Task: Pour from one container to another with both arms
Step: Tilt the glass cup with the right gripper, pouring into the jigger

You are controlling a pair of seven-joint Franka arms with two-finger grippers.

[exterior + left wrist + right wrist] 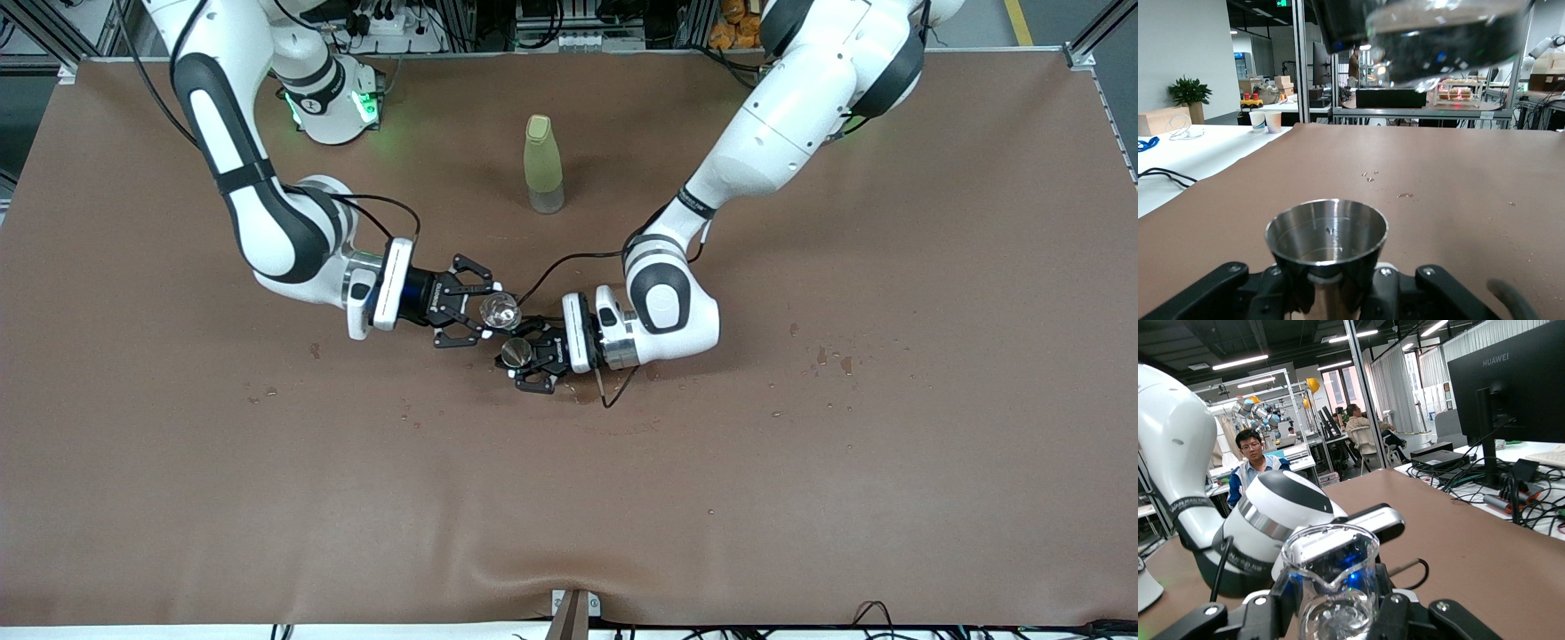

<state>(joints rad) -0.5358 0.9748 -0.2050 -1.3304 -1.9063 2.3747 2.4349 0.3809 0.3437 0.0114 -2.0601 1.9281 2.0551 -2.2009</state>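
Observation:
My right gripper [491,312] is shut on the tiny clear glass cup [500,311], held above the middle of the table. In the right wrist view the glass cup [1333,585] sits between the black fingers [1395,620], spout rim up. My left gripper [518,356] is shut on the small silver metal cup [516,353], just beside and below the glass cup. The left wrist view shows the silver cup [1327,243] upright in the jaws, its bowl shiny inside, with the glass cup [1441,37] overhead.
A tall yellow-green bottle [542,164] stands on the brown table [800,498], farther from the front camera than both grippers. Water drops [831,360] dot the mat toward the left arm's end and near the grippers.

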